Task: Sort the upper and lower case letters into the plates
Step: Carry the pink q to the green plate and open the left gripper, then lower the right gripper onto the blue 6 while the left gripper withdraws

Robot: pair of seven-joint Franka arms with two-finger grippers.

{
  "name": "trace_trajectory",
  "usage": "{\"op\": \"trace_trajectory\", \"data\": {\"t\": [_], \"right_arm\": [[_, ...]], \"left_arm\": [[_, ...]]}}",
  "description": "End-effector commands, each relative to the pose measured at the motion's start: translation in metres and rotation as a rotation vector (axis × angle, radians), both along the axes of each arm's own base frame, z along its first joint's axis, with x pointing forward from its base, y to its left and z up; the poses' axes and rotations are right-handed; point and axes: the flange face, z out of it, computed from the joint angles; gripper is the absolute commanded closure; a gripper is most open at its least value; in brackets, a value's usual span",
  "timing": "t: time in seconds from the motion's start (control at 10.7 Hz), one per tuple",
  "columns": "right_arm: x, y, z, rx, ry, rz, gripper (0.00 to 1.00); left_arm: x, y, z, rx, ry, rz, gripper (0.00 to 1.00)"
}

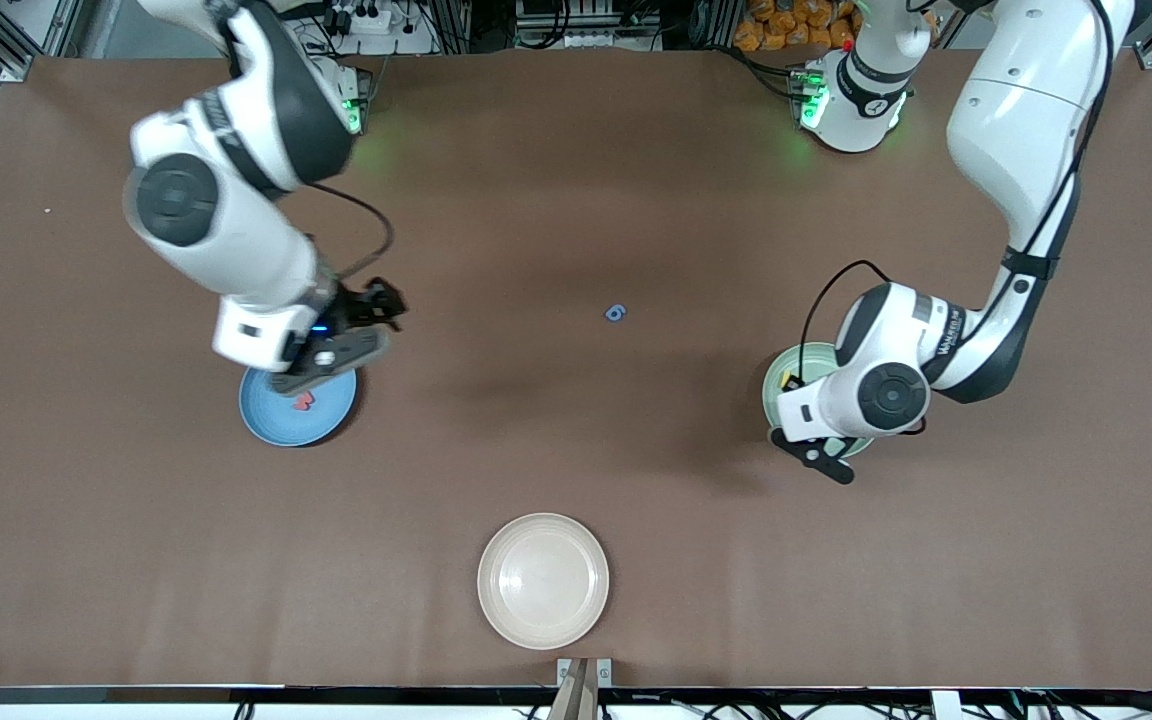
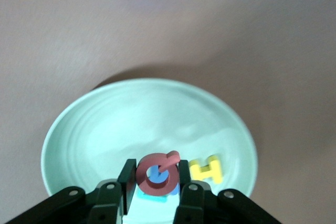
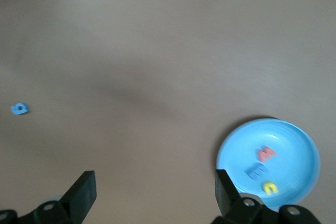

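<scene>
Letters lie in three places. A red Q [image 2: 158, 178] is pinched upright between the fingers of the left tool [image 2: 156, 182], which hangs over the mint green plate [image 2: 94, 129] at the left arm's end of the worktop [image 1: 576, 200]; the Q's round face turns toward the wrist camera and its tail points up and to one side. Under it on that plate lies a yellow H [image 2: 206, 169], flat, its long bars running across the plate, with a teal letter [image 2: 152, 199] just beside it, mostly hidden by the fingers.

On the blue plate [image 3: 299, 145], at the right arm's end, lie a red letter [image 3: 266, 153], a blue letter [image 3: 256, 170] and a yellow letter [image 3: 270, 187], close together in a row but apart from each other. The right tool [image 3: 152, 192] hovers over that plate's farther edge with its fingers spread wide and nothing between them.

One small blue letter [image 1: 617, 313] lies alone on the bare worktop, about midway between the two plates. A cream-white plate [image 1: 543, 580] sits nearest the front camera.
</scene>
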Motion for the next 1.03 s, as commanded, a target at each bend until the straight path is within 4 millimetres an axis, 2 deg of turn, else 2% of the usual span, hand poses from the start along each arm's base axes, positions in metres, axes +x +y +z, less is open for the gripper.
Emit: {"op": "trace_trajectory", "data": {"t": [0.0, 0.09, 0.28, 0.37, 0.47, 0.56, 0.65, 0.84, 0.93], "right_arm": [[-0.015, 0.044, -0.004, 0.029, 0.002, 0.046, 0.0], [-0.025, 0.066, -0.007, 0.035, 0.003, 0.01, 0.0], [-0.051, 0.122, -0.023, 0.058, 0.0, -0.021, 0.0], [-0.065, 0.146, -0.033, 0.059, 0.006, -0.037, 0.0], [-0.08, 0.171, -0.042, 0.069, 0.0, -0.038, 0.0], [-0.092, 0.191, -0.053, 0.068, -0.003, -0.039, 0.0], [-0.102, 0.208, -0.067, 0.058, -0.024, -0.009, 0.0], [-0.13, 0.251, -0.124, 0.005, -0.068, -0.016, 0.0], [-0.138, 0.262, -0.144, -0.006, -0.093, -0.033, 0.0]], "left_arm": [[-0.007, 0.005, 0.008, 0.001, 0.002, -0.004, 1.0], [-0.004, 0.014, 0.007, -0.002, 0.0, 0.005, 1.0], [-0.003, 0.015, 0.007, -0.006, 0.001, -0.006, 1.0], [-0.002, 0.018, 0.004, -0.005, 0.003, -0.002, 0.98], [-0.001, 0.02, 0.003, -0.004, 0.003, 0.001, 0.89], [0.0, 0.019, 0.003, -0.006, 0.002, 0.013, 0.51], [0.001, 0.022, 0.003, -0.003, 0.002, 0.025, 0.01], [0.006, 0.046, -0.001, -0.008, 0.007, 0.051, 0.0], [0.008, 0.047, 0.002, -0.008, 0.003, 0.05, 0.0]]}}
